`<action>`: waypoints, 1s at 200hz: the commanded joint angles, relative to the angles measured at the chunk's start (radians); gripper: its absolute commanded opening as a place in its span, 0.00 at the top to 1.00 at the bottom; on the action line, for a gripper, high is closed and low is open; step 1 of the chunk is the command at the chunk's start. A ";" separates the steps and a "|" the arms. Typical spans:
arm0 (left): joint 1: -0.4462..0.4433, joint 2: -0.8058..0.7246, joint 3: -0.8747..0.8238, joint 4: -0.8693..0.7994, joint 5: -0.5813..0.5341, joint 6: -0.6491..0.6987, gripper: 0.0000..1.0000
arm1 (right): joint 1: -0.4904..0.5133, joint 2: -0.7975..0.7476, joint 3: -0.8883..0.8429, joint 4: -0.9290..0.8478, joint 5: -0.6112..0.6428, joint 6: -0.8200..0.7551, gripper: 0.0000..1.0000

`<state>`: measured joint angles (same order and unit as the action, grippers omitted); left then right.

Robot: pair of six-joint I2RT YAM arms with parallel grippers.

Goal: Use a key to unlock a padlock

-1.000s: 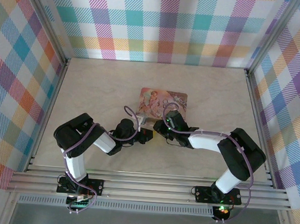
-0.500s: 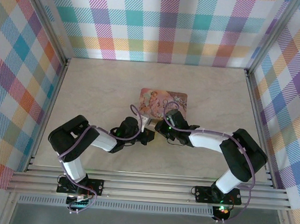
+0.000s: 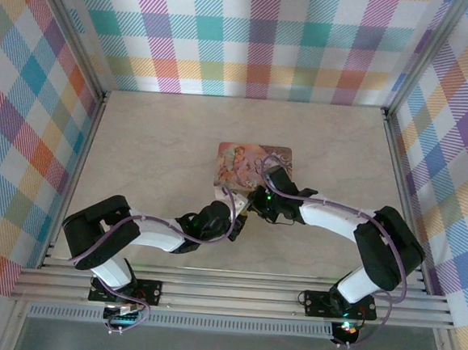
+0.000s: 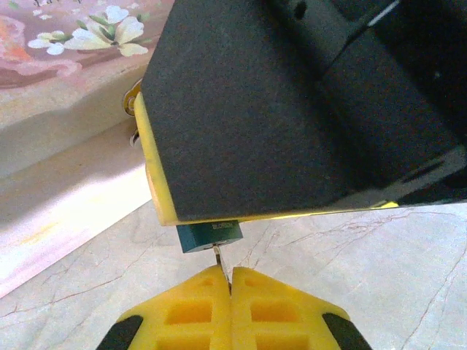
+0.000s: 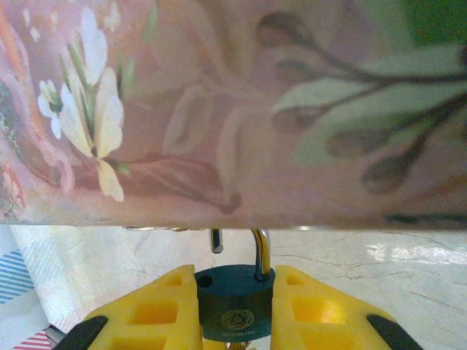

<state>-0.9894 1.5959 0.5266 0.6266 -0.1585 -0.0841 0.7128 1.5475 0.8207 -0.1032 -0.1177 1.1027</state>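
The task looks nearly done. The right gripper (image 5: pixel 235 281) pinches the blue body of the padlock (image 5: pixel 235 313) between its yellow fingers, just in front of the near edge of the pink flower-printed box (image 5: pixel 219 109). The left gripper (image 4: pixel 230 281), pressed together, pinches the key (image 4: pixel 218 255), whose blade enters the lock's underside. One leg of the shackle (image 5: pixel 261 251) stands free above its hole, so I judge it open. A round emblem and the writing on the body are too small to read.
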 commanded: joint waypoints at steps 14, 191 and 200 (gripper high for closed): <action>-0.022 -0.012 0.018 0.080 0.032 -0.024 1.00 | 0.008 -0.039 0.022 -0.019 -0.043 -0.001 0.67; -0.026 -0.047 0.040 -0.082 -0.070 -0.021 1.00 | 0.007 -0.173 -0.052 -0.065 -0.002 -0.024 0.44; -0.028 -0.052 0.041 -0.095 -0.085 -0.012 1.00 | 0.008 -0.161 -0.046 -0.064 -0.016 -0.029 0.45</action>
<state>-0.9939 1.5852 0.5400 0.5873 -0.1837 -0.1410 0.7147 1.3743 0.7727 -0.1947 -0.0910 1.0874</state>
